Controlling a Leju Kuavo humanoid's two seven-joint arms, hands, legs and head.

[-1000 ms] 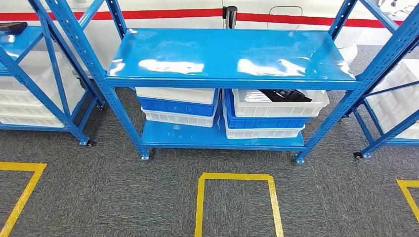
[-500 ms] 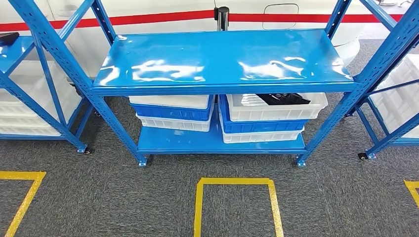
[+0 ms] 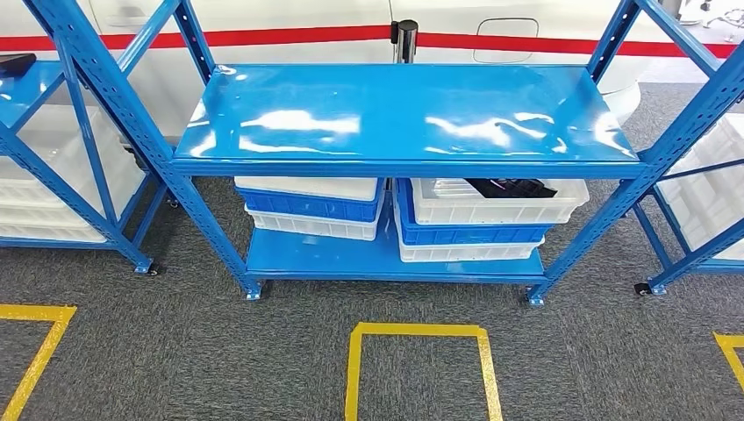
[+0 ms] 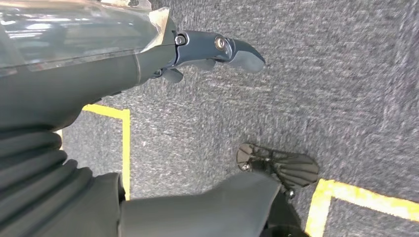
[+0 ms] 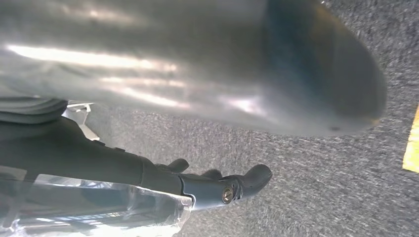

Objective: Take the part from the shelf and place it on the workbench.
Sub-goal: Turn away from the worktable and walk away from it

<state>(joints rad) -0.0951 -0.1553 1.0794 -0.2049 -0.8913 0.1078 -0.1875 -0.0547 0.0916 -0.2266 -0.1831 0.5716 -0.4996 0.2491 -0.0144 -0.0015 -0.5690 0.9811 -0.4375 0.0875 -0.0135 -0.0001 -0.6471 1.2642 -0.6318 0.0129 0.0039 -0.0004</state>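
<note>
Lying in the top white bin (image 3: 497, 200) on the blue shelf (image 3: 412, 114), the part (image 3: 511, 187) looks flat and black; both robot hands, left (image 4: 217, 52) and right (image 5: 222, 185), hang empty, fingers loosely apart.

Glossy blue metal top shelf board (image 3: 412, 110) bare, overhanging stacked white and blue plastic crates (image 3: 488, 215), narrow gap above them, slanted blue perforated uprights (image 3: 132, 105) flanking the front

Grey carpet floor (image 3: 219, 351) marked with yellow tape squares (image 3: 419, 331) — one at lower centre. Behind, across the top of the frame, a white vehicle behind a red barrier belt — glossy reflections.
</note>
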